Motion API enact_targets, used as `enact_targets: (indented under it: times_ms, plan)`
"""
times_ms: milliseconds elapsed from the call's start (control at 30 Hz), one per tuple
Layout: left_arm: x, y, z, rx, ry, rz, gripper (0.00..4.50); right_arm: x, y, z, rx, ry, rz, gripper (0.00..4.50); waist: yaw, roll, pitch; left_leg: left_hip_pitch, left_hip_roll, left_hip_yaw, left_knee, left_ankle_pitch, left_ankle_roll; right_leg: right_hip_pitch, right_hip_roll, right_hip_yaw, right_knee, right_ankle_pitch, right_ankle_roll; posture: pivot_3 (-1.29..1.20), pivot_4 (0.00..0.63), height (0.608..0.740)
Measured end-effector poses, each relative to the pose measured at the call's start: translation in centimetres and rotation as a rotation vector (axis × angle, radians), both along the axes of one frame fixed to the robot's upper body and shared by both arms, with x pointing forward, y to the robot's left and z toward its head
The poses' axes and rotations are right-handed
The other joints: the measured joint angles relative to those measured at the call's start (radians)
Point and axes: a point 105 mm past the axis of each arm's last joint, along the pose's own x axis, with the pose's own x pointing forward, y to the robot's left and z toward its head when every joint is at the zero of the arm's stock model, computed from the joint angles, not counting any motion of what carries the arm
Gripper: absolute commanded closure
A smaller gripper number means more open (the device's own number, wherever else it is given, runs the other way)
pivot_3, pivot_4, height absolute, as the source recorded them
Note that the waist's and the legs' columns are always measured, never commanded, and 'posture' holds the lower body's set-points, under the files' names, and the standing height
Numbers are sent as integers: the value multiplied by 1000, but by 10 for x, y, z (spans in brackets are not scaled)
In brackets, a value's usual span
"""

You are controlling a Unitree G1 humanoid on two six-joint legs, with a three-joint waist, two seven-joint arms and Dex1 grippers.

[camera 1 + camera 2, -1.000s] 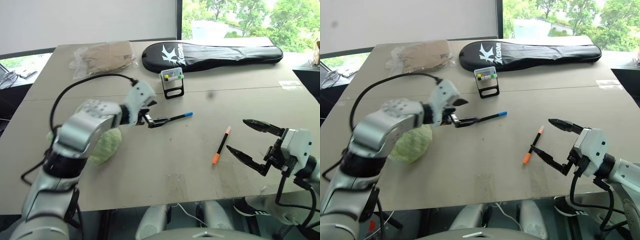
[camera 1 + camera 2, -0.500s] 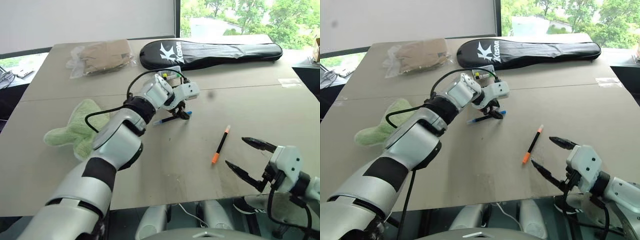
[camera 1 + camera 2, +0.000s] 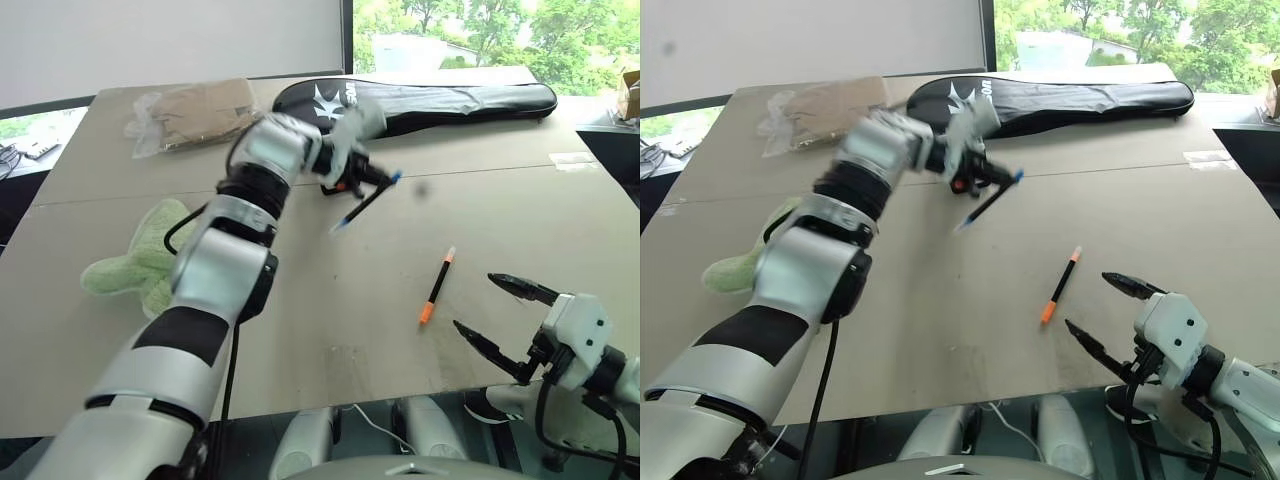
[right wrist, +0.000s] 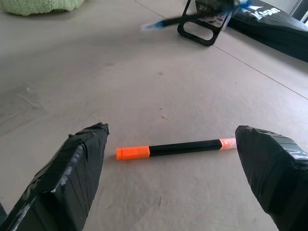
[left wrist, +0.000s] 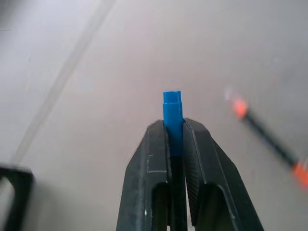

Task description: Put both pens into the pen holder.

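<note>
free: bare table (image 3: 330, 320) around orange pen (image 3: 436, 287) | blocked: pen holder (image 4: 204, 21) behind left arm (image 3: 240, 220)

my left claw (image 3: 992, 180) grips the blue pen (image 3: 990, 200) tilted above the bench (image 3: 940, 300). the orange pen (image 3: 1059, 285) lies flat just ahead of my right claw (image 3: 1102, 312), whose fingers are spread wide.

The left arm stretches from the lower left of the frame up toward the upper middle, elbow bent, forearm angled to the right. Its end effector (image 3: 372, 180) sits near the top centre, blurred, its two black fingers (image 5: 155, 163) pinched together on the blue pen (image 5: 173, 113). The right arm comes in at the lower right corner, held low. Its end effector (image 3: 500, 315) points left, its two black fingers (image 4: 72, 178) spread wide apart with nothing between them.
</note>
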Motion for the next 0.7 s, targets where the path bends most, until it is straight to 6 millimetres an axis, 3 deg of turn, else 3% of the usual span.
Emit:
enact_targets:
  times_ms: [100,133,267,400,500,700]
  plan:
    - [-12,7,49,-260,-192,43,4457,6,1,5,8,-25,8,0,1,2,-2,1,1,0,0,0,0,0,-1,1,0,0,0,0,150,740]
    - [-16,12,57,-324,-268,68,4457,8,2,6,14,-32,13,0,2,2,-2,1,1,1,0,0,0,1,-1,3,1,0,0,0,150,740]
    - [-29,32,62,-420,-547,173,4457,16,7,13,24,-57,44,0,10,2,-2,3,1,1,0,0,-1,1,0,5,1,1,0,0,150,740]
    - [-41,37,58,-287,-988,250,4457,27,8,23,36,-82,59,0,29,1,-2,4,0,3,0,0,-1,3,0,4,0,2,1,0,150,740]
    - [-42,32,44,-191,-1168,216,4457,31,12,35,56,-128,81,0,41,1,-2,6,0,2,0,0,-1,6,0,2,-1,2,1,0,150,740]
    - [-26,27,6,-111,-1258,170,4457,41,14,60,137,-182,71,0,47,1,-1,5,-1,1,0,0,0,6,0,0,-1,2,1,0,150,740]
